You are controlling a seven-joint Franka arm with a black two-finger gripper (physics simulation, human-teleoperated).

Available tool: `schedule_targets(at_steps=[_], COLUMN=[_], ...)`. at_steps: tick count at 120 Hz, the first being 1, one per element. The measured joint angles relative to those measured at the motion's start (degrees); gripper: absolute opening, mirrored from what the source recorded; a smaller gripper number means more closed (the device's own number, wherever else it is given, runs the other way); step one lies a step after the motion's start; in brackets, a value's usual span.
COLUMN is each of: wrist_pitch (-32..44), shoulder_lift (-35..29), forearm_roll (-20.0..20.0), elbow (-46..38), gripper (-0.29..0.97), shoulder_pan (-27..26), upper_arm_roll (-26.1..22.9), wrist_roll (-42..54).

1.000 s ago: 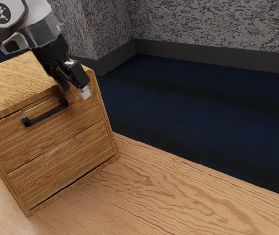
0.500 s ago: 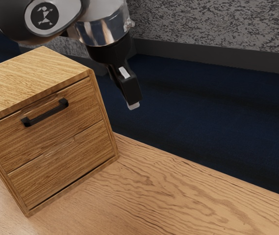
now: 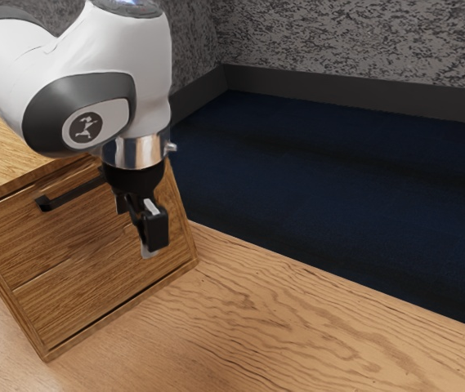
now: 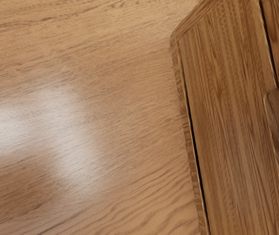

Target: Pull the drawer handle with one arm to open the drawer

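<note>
- The gripper [image 3: 152, 235] is coming down before the cabinet [image 3: 93, 286], just below the handle [image 3: 64, 193]; spread or pressed together, I cannot tell.
- The handle is sitting ungrasped on the upper drawer [image 3: 44, 237], apparently shut.

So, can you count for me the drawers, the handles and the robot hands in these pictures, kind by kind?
Drawers: 2, the upper drawer and the lower drawer
Black handle: 1
Hand: 1
Total: 4

obstacle: cabinet [image 3: 93, 273] on table [image 3: 314, 327] | arm wrist [image 3: 138, 155] and gripper [image 3: 152, 238] hang before cabinet front, hiding one end of drawer handle [image 3: 60, 194] | free: open table surface off cabinet's front, toward the exterior view's right
</note>
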Motion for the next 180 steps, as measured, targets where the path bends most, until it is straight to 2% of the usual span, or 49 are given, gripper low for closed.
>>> schedule_targets(at_steps=[38, 54, 66, 92, 134, 180], wrist_pitch=[-0.5, -0.6, -0.2, 1.9, 3.2, 5.9], shoulder_lift=[-1.2, -4.3, -6.8, -11.9, -7.4, -3.8], forearm_roll=[9.0, 10.9, 10.9, 8.0, 7.3, 3.6], elbow=[-0.1, 0.1, -0.7, -5.6, -5.7, -3.9], gripper=[0.68, 0.68, 0.68, 0.68, 0.68, 0.68], shoulder_pan=[0.0, -0.3, -1.0, -1.2, -1.5, -2.0], upper_arm_roll=[1.8, 3.3, 4.8, 8.1, 9.2, 8.0], wrist_roll=[0.0, 0.0, 0.0, 0.0, 0.0, 0.0])
